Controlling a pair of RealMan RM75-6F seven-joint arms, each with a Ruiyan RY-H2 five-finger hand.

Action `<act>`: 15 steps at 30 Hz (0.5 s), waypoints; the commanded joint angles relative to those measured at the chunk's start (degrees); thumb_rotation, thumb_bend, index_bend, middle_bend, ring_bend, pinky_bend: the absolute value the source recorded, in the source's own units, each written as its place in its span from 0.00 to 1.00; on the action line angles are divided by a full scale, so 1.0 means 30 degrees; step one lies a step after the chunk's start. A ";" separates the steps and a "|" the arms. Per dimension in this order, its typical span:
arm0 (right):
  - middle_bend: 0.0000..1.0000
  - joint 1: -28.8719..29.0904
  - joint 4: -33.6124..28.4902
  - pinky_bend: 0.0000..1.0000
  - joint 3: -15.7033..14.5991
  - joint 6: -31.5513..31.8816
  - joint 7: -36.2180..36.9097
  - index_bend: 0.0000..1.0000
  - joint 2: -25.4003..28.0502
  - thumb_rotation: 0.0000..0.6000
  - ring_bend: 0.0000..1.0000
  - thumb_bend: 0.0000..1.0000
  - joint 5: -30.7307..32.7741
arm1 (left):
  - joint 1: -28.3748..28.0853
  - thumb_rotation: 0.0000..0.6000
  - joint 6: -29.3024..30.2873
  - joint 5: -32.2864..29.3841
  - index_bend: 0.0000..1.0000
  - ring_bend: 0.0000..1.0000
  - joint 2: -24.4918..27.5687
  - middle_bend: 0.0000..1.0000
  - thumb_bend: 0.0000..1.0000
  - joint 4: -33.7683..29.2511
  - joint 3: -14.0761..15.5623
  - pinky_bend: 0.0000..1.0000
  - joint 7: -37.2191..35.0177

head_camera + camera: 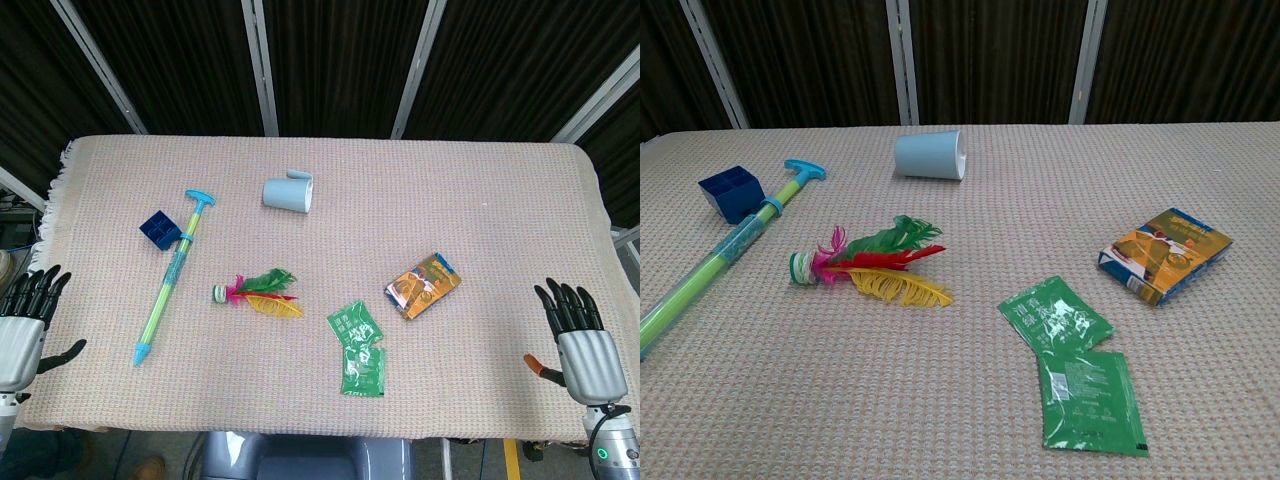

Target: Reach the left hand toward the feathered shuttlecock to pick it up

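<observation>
Here, the left hand (pixel 22 330) waits at the near left edge of the table (pixel 480 190), fingers spread and holding nothing, well apart from the shuttlecock (pixel 258 293) it is meant to fetch. The right hand (pixel 582 345) sits at the opposite near edge, likewise spread and empty, apparently parked clear of the work.

The shuttlecock lies on its side on the woven cloth, its small white and green base pointing toward the left hand's side of the table and its feathers trailing away. That lie likely favours a grasp at the base. The feathers fan out flat in green, red and yellow, with a pink tuft at the base.

Just to the left of the shuttlecock runs a long green and blue water pump (pixel 173 276), lying between it and the left hand, so the reach probably has to pass over it. A blue box (pixel 160 230) sits behind and left of the shuttlecock, a pale cup (pixel 288 192) on its side behind it, two green packets (pixel 358 350) to its near right, and an orange packet (pixel 423 285) well to its right.
</observation>
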 commanded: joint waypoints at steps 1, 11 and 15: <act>0.00 0.0113 -0.0435 0.00 -0.0058 -0.0691 -0.0364 0.00 0.0214 1.00 0.00 0.06 0.0518 | -0.0063 1.00 -0.0688 -0.0655 0.00 0.00 0.0215 0.00 0.16 -0.0534 0.0026 0.00 0.0625; 0.00 0.0179 -0.0727 0.00 -0.0226 -0.0834 -0.0302 0.00 0.0382 1.00 0.00 0.06 0.0276 | -0.1276 1.00 -0.2187 -0.0736 0.14 0.00 -0.1241 0.00 0.20 0.0929 -0.0396 0.00 -0.0984; 0.00 0.0190 -0.0808 0.00 -0.0313 -0.0824 -0.0190 0.00 0.0435 1.00 0.00 0.06 0.0099 | -0.1762 1.00 -0.1654 0.0255 0.34 0.00 -0.2776 0.00 0.24 0.2485 -0.0539 0.00 -0.2463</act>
